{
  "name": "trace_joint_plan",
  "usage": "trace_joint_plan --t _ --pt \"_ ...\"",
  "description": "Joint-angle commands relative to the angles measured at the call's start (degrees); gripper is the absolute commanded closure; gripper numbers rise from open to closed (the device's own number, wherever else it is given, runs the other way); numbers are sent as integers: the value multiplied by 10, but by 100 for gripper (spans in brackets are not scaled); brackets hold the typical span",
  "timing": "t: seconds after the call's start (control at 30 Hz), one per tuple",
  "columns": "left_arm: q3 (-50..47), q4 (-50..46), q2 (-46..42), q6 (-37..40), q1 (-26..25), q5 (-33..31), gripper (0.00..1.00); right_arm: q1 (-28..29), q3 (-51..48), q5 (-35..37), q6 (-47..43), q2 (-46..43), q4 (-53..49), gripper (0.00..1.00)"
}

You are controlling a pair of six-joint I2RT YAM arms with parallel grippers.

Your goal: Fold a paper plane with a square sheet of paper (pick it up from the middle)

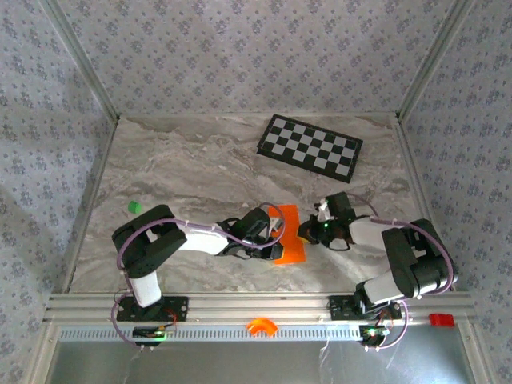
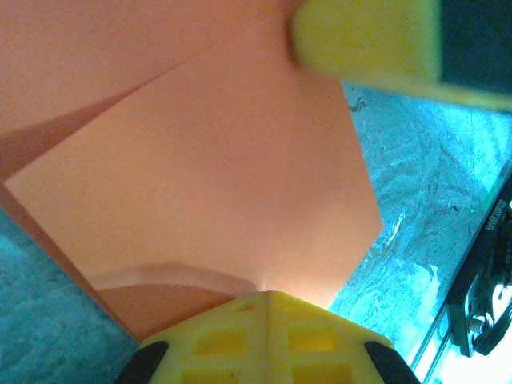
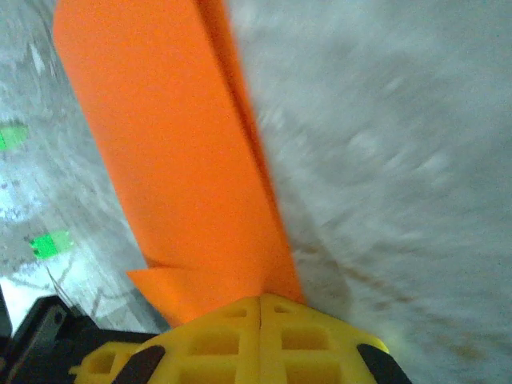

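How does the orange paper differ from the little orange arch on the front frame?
The paper is thin, angular and creased; the arch is a small curved piece. The paper is mid-table, pinched by the left hand and the right hand; the arch sits untouched on the frame. The paper is clearly larger. Both are bright orange.

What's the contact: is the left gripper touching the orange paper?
Touching. Left wrist view: the square sheet of paper runs into the shut left gripper, its edge pinched between the fingers.
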Motion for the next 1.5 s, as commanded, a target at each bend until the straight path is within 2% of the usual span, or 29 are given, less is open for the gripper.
trace_joint_plan --t 0.0,0.13,0.33,0.5,0.67,0.87,1.07,1.3,1.47 --pt "-6 -70 18 1 -8 -11 100 -30 26 4 -30 5 -32 98" --pt "15 -87 10 7 -8 -14 100 -47 41 -8 -39 -12 -55 97" --pt "62 -109 -27 18 -5 -29 96 -37 18 12 -34 -102 -95 93" --pt "92 -120 -48 31 11 -52 91 -13 -21 27 -20 -157 -125 84" --pt "103 -136 -26 45 41 -68 92 37 -50 58 8 -193 -139 75" --pt "130 -188 16 70 40 -86 95 88 -61 86 42 -215 -160 68" --pt "108 -179 32 63 35 -94 97 126 -81 102 79 -230 -163 62" --pt "103 -176 40 64 25 -91 98 138 -83 114 91 -228 -160 61" --pt "98 -172 41 66 24 -88 98 138 -77 98 106 -210 -118 61"
